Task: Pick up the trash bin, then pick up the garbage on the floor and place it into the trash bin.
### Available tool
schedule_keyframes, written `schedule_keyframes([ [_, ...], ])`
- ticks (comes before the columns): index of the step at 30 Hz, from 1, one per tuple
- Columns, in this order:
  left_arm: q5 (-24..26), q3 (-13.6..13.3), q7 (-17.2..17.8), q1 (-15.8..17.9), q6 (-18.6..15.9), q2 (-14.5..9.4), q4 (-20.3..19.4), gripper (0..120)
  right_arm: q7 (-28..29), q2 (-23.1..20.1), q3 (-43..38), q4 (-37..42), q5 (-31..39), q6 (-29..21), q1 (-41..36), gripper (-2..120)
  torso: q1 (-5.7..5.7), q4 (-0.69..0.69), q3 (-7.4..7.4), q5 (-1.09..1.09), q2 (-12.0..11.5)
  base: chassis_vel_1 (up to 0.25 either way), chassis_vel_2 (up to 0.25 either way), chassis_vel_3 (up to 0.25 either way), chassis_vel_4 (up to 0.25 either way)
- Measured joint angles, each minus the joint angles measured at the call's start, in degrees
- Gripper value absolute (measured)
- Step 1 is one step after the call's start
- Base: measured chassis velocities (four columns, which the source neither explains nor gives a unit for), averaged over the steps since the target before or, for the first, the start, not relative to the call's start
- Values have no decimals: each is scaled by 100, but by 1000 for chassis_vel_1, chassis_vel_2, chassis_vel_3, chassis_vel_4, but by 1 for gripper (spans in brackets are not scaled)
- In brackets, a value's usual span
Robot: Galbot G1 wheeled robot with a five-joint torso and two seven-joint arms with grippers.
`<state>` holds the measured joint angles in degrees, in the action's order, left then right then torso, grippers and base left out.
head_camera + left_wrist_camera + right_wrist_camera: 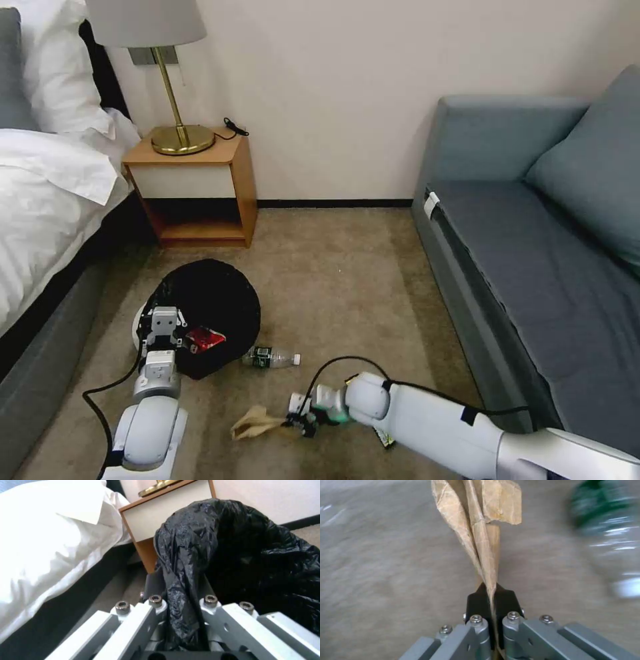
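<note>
— Where do we have room on the carpet (pixel 347 267)?

— The wide strip between the trash bin (pixel 213 307) and the sofa (pixel 533 280) lies open, back to the wall.

— And what blocks us?

— The bed (pixel 47 220) and nightstand (pixel 200 187) hem the bin's left and rear. The bottle (pixel 270 357) lies just beside the bin's front edge. Our left claw (pixel 164 327) grips the bin's rim; our right claw (pixel 300 421) pinches the paper bag (pixel 257 421) low over the floor.
</note>
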<state>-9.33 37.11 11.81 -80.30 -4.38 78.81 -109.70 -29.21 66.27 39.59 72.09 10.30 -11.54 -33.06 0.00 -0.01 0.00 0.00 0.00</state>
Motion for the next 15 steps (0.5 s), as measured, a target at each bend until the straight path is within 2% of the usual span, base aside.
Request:
schedule_keyframes([
  [7,29,16,-11,-12,43,-53,0,5,-8,-16,-934,-190,-85,153,-42,0,0,0,0,1,-1,0,0,0,0],
  [9,50,17,-16,-18,74,-61,0,5,-7,49,-1727,-193,-140,228,-104,0,0,1,0,2,-1,0,0,0,0],
  [15,54,-34,-24,-56,149,-49,0,5,92,144,-2740,101,-108,290,-149,0,0,1,0,0,-1,0,0,0,0],
])
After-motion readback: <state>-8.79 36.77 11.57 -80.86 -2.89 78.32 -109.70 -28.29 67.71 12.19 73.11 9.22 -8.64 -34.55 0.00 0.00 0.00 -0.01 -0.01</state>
